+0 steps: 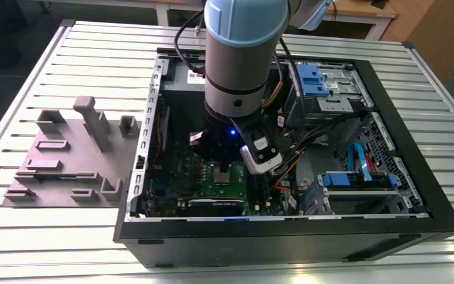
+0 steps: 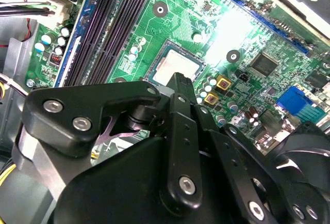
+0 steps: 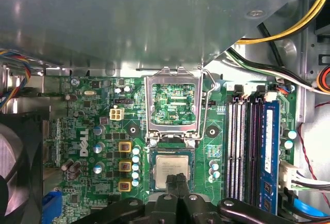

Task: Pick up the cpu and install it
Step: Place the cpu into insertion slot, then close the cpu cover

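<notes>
The cpu (image 3: 172, 168), a small silvery square, lies flat in its socket on the green motherboard (image 3: 87, 126). It also shows in the second wrist view (image 2: 174, 65) and, in the exterior view, inside the black computer case (image 1: 221, 176). My gripper (image 3: 177, 179) hangs just over the cpu's near edge. Its two black fingertips are pressed together with nothing between them. In the second wrist view the gripper (image 2: 179, 83) covers one edge of the chip. The socket's metal load plate (image 3: 172, 102) stands flipped open beyond the cpu, with its wire lever (image 3: 209, 105) raised beside it.
Memory slots (image 3: 242, 146) run close along one side of the socket, and a black fan (image 3: 15, 167) sits on the other. Yellow and black cables (image 3: 289, 30) cross above. Outside the open case (image 1: 290, 236), a grey fixture block (image 1: 69, 154) stands on the slatted table at the exterior view's left.
</notes>
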{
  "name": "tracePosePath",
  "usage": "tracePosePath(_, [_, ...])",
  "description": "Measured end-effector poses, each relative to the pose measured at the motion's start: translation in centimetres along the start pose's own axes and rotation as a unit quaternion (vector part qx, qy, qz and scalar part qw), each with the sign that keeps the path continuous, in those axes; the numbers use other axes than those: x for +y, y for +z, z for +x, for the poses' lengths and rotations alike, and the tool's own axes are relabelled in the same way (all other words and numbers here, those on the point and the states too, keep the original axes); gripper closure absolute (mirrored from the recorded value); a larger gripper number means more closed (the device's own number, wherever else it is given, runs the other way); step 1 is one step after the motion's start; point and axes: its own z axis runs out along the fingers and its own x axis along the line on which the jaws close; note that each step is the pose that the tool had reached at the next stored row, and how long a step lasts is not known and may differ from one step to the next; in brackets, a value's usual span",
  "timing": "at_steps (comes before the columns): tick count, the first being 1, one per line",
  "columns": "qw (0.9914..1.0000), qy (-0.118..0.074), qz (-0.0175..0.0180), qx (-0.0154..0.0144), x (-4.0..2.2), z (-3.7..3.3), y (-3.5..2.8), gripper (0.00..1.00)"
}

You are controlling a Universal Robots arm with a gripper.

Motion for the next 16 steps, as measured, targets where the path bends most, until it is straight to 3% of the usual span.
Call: tracePosePath(16, [1.0, 0.0, 0.0, 0.0001, 0.0, -0.05, -0.49, 0.9])
